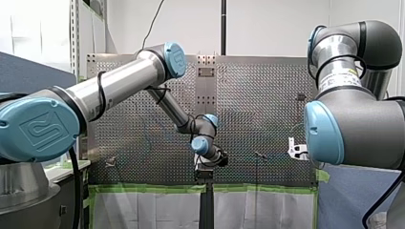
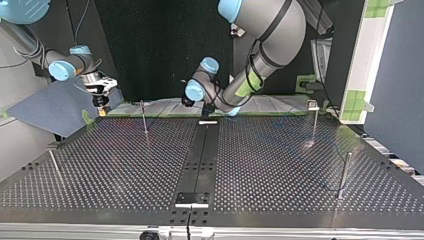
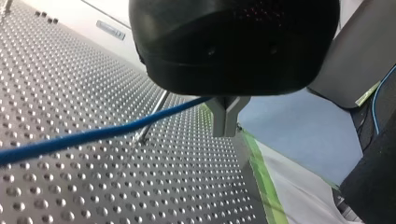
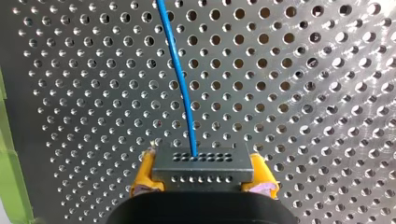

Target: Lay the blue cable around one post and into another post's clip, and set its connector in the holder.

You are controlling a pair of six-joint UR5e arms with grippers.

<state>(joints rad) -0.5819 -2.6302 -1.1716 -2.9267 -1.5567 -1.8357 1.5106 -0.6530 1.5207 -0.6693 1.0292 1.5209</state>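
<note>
The blue cable (image 4: 180, 79) is held at two places and runs in the air above the perforated table (image 4: 303, 93). Its connector (image 4: 203, 161), a dark block with rows of small holes, is clamped between the yellow pads (image 4: 142, 179) of my right gripper (image 4: 201, 179). The cable leaves the connector straight ahead over the table. In the left wrist view the cable comes in from one side and ends at the metal fingers (image 3: 231, 105) of my left gripper (image 3: 225, 128). These appear closed on it, though the exact contact is partly hidden under the gripper body. Behind the cable a thin post (image 3: 144, 130) stands on the table, and the cable passes in front of it, not around it. In the top view both grippers are near the far edge of the table, well apart from each other. I judge the task to be under way: the cable is around one post, no clip holds it, and the connector is not yet in the holder. The clip and the holder are left. I cannot tell which post carries the clip.
</note>
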